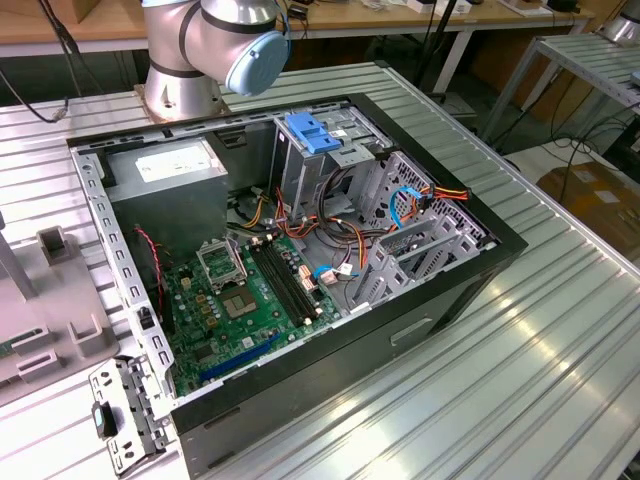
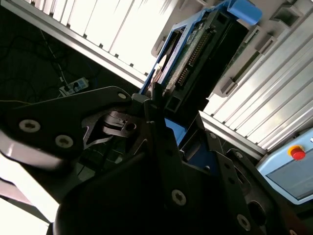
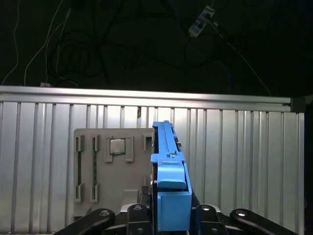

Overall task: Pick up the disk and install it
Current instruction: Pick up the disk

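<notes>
The disk (image 3: 170,171) shows edge-on in the first wrist view, its blue side rail toward the camera, standing over the ribbed metal table. My gripper (image 3: 171,215) sits at its near end with a black finger on each side, shut on it. In the second wrist view the disk (image 2: 195,54) shows its green circuit board, connector row and blue rail, and the gripper (image 2: 157,105) clamps its lower edge. The open computer case (image 1: 470,270) lies on the table in the exterior view, below the arm's base (image 1: 185,60).
Inside the case are a metal drive cage with a blue handle (image 1: 312,132), a grey power supply (image 1: 165,170), a green motherboard (image 1: 245,300) and loose cables. A grey fixture tray (image 3: 110,166) lies beside the disk. A pendant with a red button (image 2: 297,152) is beyond the table's edge.
</notes>
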You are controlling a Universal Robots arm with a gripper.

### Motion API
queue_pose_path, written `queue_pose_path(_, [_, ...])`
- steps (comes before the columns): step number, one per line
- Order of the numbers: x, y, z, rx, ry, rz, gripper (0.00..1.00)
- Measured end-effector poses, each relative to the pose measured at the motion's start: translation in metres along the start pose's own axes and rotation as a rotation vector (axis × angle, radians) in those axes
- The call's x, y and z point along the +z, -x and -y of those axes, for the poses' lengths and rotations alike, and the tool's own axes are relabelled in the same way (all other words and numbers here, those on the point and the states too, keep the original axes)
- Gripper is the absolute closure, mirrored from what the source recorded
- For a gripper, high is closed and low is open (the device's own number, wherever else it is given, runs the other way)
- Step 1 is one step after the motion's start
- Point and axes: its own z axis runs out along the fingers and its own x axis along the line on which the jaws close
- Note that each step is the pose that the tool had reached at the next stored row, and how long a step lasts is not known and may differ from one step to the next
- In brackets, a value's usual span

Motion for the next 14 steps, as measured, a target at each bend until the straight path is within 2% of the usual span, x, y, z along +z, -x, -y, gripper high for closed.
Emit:
queue_pose_path(9, [-0.0002,-0.0078,0.0006,0.0,-0.0002,0.0001,0.63])
queue_pose_path(14, [-0.0006,-0.0163,0.0006,0.0,-0.0002,0.0001,0.63])
